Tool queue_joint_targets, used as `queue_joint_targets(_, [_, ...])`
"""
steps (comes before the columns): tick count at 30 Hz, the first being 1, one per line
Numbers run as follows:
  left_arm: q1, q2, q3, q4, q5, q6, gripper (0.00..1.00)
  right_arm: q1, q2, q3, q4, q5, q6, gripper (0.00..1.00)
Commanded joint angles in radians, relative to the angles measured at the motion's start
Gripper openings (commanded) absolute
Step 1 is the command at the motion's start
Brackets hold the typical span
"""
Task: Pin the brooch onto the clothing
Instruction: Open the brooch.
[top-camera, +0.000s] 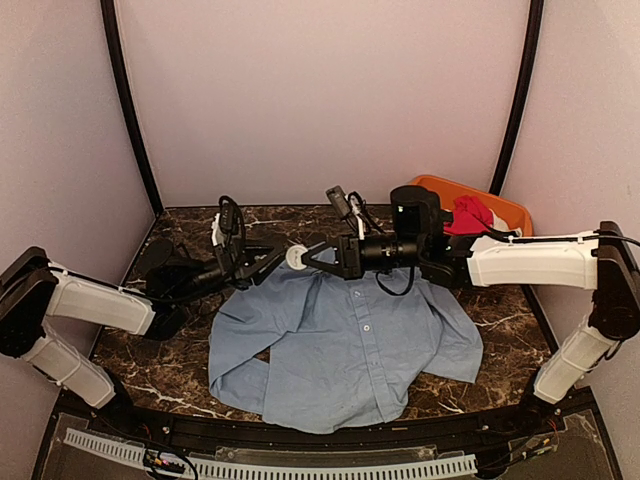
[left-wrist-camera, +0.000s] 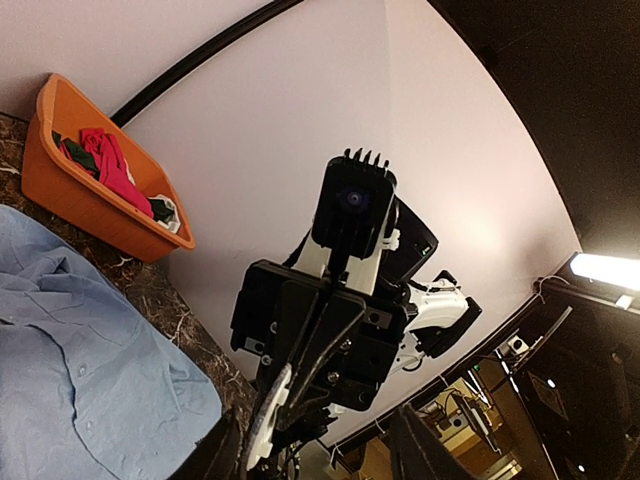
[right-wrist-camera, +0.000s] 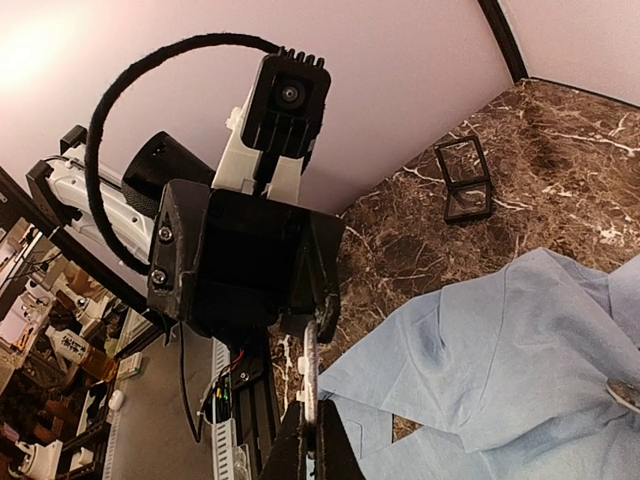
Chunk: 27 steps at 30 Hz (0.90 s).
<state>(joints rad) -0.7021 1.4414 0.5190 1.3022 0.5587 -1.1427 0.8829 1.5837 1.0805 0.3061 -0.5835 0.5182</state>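
L gripper (top-camera: 274, 260), R gripper (top-camera: 308, 256) nose-to-nose at brooch (top-camera: 295, 257) above shirt (top-camera: 350, 340)

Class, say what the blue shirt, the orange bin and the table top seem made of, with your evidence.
Shirt: thin woven cloth, matte; it creases softly. Bin: probably plastic; smooth, evenly coloured, rigid walls. Table top: looks like polished dark marble, white-veined; could be a printed laminate.

The shirt (top-camera: 345, 345) is light blue with pale buttons. The table (top-camera: 500, 310) is dark brown marble veined white. At two o'clock, an orange bin (top-camera: 505, 212) holds red cloth (top-camera: 470, 215) and dark green cloth (left-wrist-camera: 80, 158). The brooch (top-camera: 296, 257) looks whitish. The arms (top-camera: 100, 305) are white and black, the walls (top-camera: 320, 100) pale lilac.
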Motion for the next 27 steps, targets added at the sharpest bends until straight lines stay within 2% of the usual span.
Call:
queue_joint_targets(1, [0.001,-0.03,0.01,0.001,0.027,0.025,0.46,-0.002,-0.017,0.008,0.038,-0.005,0.005,0.0])
queue_joint_targets(10, [-0.002,0.022,0.03,0.021,0.073,0.006,0.31,-0.001,-0.006,0.018,0.056,-0.048,0.017,0.0])
queue_joint_targets(15, [-0.002,0.026,0.034,-0.002,0.084,0.034,0.28,-0.001,-0.005,0.02,0.068,-0.068,0.029,0.0])
queue_joint_targets(20, [-0.004,0.001,0.045,-0.064,0.085,0.087,0.14,-0.001,0.001,0.031,0.071,-0.086,0.037,0.0])
queue_joint_targets(27, [-0.005,-0.031,0.058,-0.146,0.083,0.149,0.12,-0.002,0.009,0.042,0.063,-0.095,0.037,0.0])
